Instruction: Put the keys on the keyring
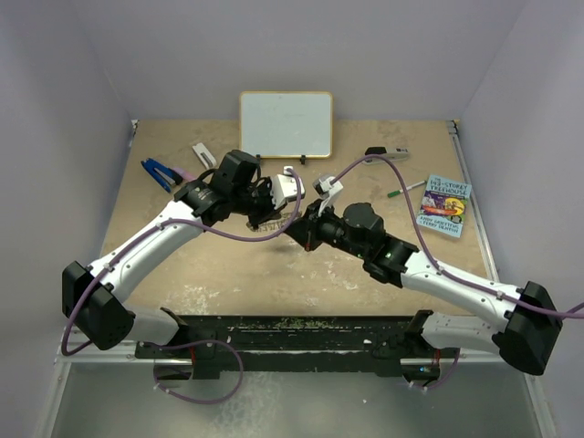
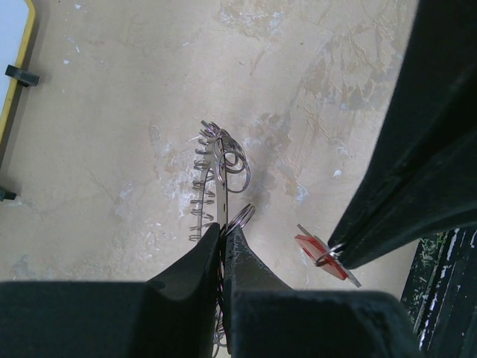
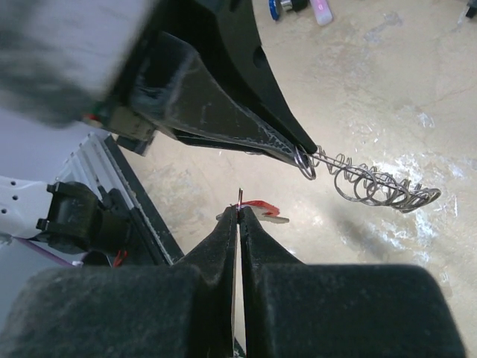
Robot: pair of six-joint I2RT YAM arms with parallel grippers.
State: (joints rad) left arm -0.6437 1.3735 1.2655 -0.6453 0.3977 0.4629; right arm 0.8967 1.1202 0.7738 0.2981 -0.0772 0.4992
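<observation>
Keyring sits edge-on above the tabletop, pinched at its rim by the left gripper, probably to present its small loops, while just right of the keyring the right gripper, pressed together on the red-headed key, aims it for threading.

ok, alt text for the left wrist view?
The left hand is shut on the keyring, seen edge-on and fringed with small rings, above the tan table. Beside it, the right hand holds the red-headed key, apart from the ring.
</observation>
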